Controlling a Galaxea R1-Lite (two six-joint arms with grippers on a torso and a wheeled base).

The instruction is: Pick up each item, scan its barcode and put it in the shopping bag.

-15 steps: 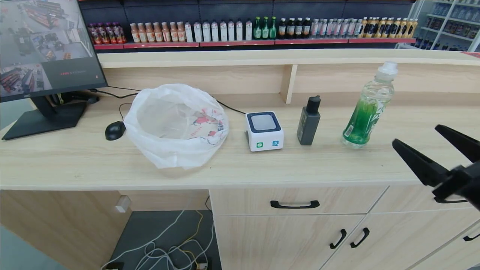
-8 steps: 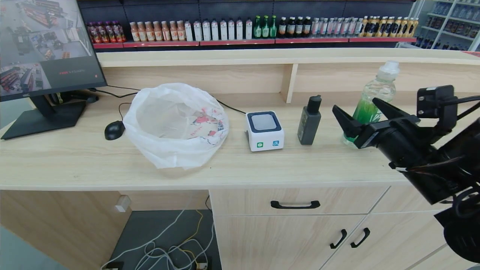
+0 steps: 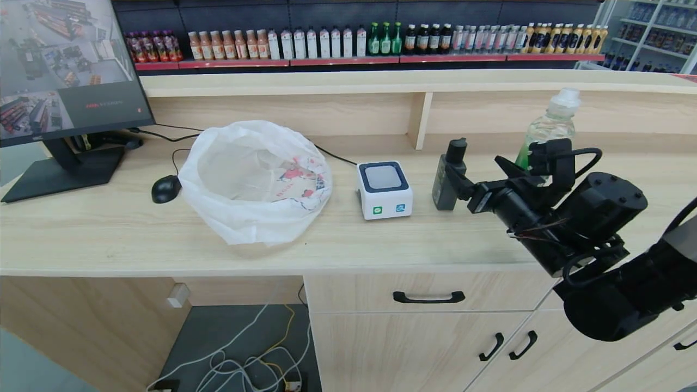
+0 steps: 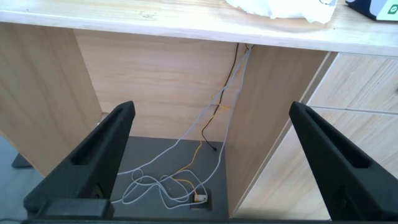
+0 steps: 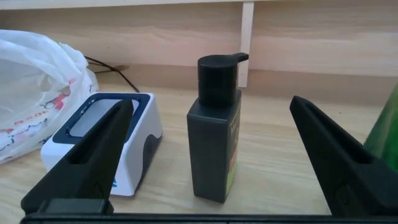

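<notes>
right hand (image 3: 472, 161) was open close to the black pump bottle (image 3: 442, 195) | it stood upright on the bench (image 3: 381, 242) between scanner (image 3: 383, 189) and green bottle (image 3: 547, 126) | left hand (image 4: 211, 109) hung open below the bench top

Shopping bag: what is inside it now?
The shopping bag is open; inside, I see its own white plastic with red print, no item. Its near wall covers the bottom, so something low there could be hidden.

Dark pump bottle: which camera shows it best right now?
Right wrist view: the dark pump bottle stands upright, whole, centred ahead of the open right hand. The head view has it farther off, with a finger overlapping its side. The left wrist view faces cables under the counter.
</notes>
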